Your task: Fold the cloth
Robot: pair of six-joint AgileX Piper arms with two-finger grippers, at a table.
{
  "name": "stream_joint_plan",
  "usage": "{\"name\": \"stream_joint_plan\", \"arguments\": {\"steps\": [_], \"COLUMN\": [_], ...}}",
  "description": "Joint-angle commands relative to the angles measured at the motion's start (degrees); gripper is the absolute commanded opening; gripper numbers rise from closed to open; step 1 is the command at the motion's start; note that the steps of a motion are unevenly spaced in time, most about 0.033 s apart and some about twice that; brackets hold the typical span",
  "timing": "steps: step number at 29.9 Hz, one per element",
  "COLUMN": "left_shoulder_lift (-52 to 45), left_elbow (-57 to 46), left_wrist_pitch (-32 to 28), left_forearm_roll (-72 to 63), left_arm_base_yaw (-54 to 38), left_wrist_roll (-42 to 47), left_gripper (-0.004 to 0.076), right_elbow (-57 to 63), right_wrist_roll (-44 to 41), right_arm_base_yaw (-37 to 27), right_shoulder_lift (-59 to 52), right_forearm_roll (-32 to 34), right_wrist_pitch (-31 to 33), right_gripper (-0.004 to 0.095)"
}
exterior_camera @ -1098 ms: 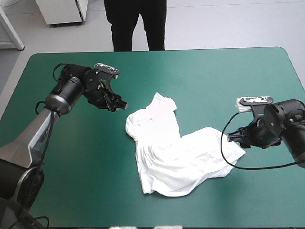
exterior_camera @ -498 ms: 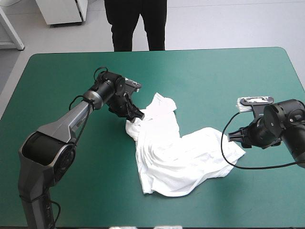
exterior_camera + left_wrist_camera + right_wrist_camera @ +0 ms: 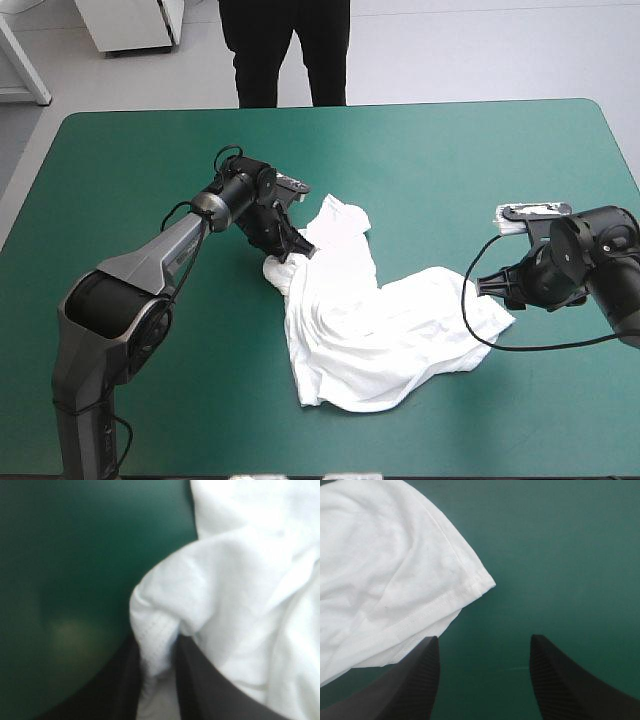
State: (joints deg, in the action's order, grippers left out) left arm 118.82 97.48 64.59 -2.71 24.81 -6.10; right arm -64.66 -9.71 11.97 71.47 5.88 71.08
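Note:
The white T-shirt (image 3: 370,320) lies crumpled in the middle of the table, one bunched part toward the far side and a wider part spreading to the right. My left gripper (image 3: 298,250) is at the shirt's far-left edge. In the left wrist view a fold of the T-shirt (image 3: 240,580) sits between the black fingers (image 3: 200,680), and that gripper (image 3: 157,665) is still closing on it. My right gripper (image 3: 492,285) stands open just off the shirt's right edge. The T-shirt's hemmed corner (image 3: 475,582) lies ahead of this gripper (image 3: 485,647), and only cover shows between its fingers.
The teal-green cover (image 3: 150,400) surrounds the T-shirt on every side. The table's far edge (image 3: 330,104) runs well beyond the left gripper, and its right edge is close behind the right arm.
The left arm has swung in from the table's left side to the shirt's far-left edge, and its fingers are now closing on a fold. The right arm and the shirt have barely moved.

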Motion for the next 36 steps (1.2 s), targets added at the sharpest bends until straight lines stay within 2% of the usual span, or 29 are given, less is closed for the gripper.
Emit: {"name": "stream_joint_plan", "arguments": {"steps": [1, 7, 12, 14, 19, 29, 30, 32, 36], "left_shoulder_lift": [-0.8, -0.8, -0.8, -0.8, -0.8, -0.8, -0.8, -0.8, -0.8], "left_elbow": [0.6, 0.6, 0.6, 0.6, 0.6, 0.6, 0.6, 0.6, 0.6], "left_wrist_pitch": [-0.8, -0.8, -0.4, -0.4, -0.7, -1.6, -1.6, -1.6, -1.6], "left_forearm_roll": [1.2, 1.2, 1.2, 1.2, 1.2, 1.0, 1.3, 1.4, 1.4], "left_arm_base_yaw": [0.3, 0.3, 0.3, 0.3, 0.3, 0.3, 0.3, 0.3, 0.3], "left_wrist_roll": [0.2, 0.2, 0.1, 0.1, 0.1, 0.1, 0.1, 0.1, -0.3], "left_gripper": [-0.0005, -0.001, -0.001, -0.001, -0.001, -0.001, -0.001, -0.001, -0.001], "right_elbow": [-1.3, 1.7, 8.8, 10.0, 10.6, 10.8, 11.0, 11.4, 13.4], "right_wrist_roll": [-0.1, -0.1, -0.6, -0.2, 7.2, 7.6, 7.6, 7.6, 7.8], "right_arm_base_yaw": [-0.5, -0.5, -1.4, -3.1, -9.8, -10.1, -10.1, -10.1, -9.0], "right_shoulder_lift": [1.4, 6.3, 7.4, 8.2, 10.8, 20.2, 21.0, 22.0, 22.2], "right_forearm_roll": [1.0, 0.9, 0.4, -1.8, -11.2, -12.0, -12.3, -12.4, -12.4], "right_wrist_pitch": [-1.1, -4.3, -13.0, -14.4, -19.4, -21.4, -21.4, -21.0, -20.8], "right_gripper": [0.0509, 0.0509, 0.0509, 0.0509, 0.0535, 0.0535, 0.051, 0.04, -0.0022]}}
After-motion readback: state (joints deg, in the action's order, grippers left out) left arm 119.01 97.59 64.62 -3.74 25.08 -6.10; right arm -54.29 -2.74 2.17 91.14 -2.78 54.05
